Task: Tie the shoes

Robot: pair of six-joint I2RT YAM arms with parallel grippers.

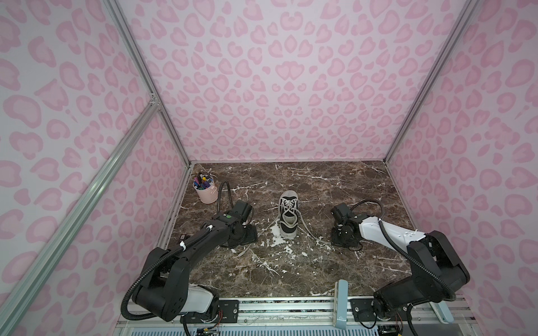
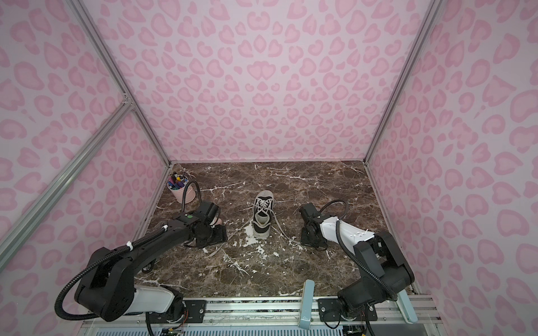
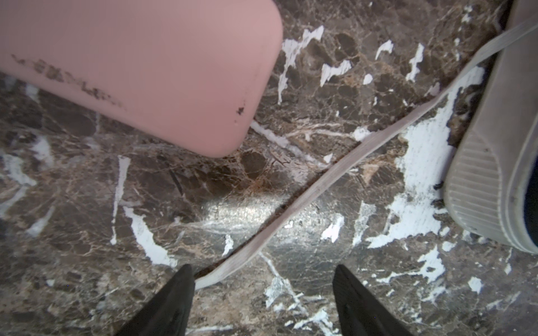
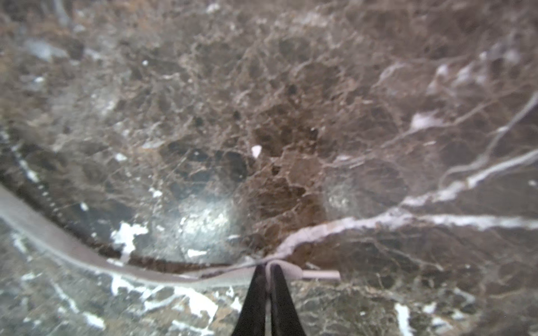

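Beside the sneaker [image 1: 288, 215], the right gripper [image 4: 267, 269] pinches a lace [image 4: 72, 250] so near its end it may slip; the left gripper [image 3: 263, 267] gapes.

Lab test booth: pink-print walls [image 1: 291, 87], aluminium framing [image 1: 139, 69], marble-pattern tabletop [image 1: 334, 189].

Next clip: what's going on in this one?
A two-armed robot is working on tying a small black canvas sneaker with a white rubber sole, which stands untied on the brown marble tabletop. The right gripper is shut on the end of the right-hand white flat lace, low at the table. The left gripper is open, with the left-hand lace on the table below its fingers, not yet pinched. A flat pink case lies nearby.
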